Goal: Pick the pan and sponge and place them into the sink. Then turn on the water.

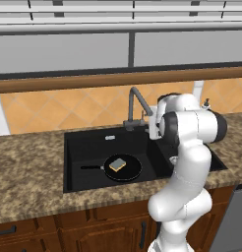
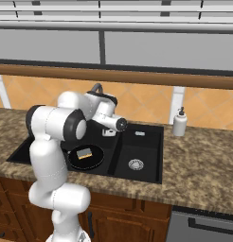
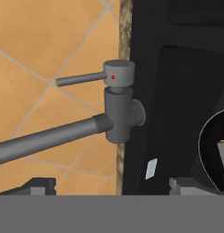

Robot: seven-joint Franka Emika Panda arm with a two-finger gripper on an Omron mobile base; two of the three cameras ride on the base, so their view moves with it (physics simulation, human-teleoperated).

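Observation:
The black pan (image 1: 130,170) lies in the large basin of the black sink (image 1: 83,145), its handle pointing left. The sponge (image 1: 117,164), yellow face down, rests inside the pan (image 2: 92,158). In the hand view my gripper (image 3: 113,186) is open, its fingertips (image 3: 38,185) spread wide with nothing between them. It faces the dark grey faucet (image 3: 118,113), close to its base. The faucet's lever (image 3: 79,80) sticks out to the left from the cap with a red dot. A rim of the pan (image 3: 209,150) shows at the right edge. The water is out of view.
A white soap bottle (image 2: 179,123) stands on the granite counter (image 2: 199,165) right of the sink (image 2: 147,151). The smaller basin has a silver drain (image 2: 136,164). An orange tiled wall rises behind the faucet (image 1: 135,106). My own arm covers part of the sink's right side.

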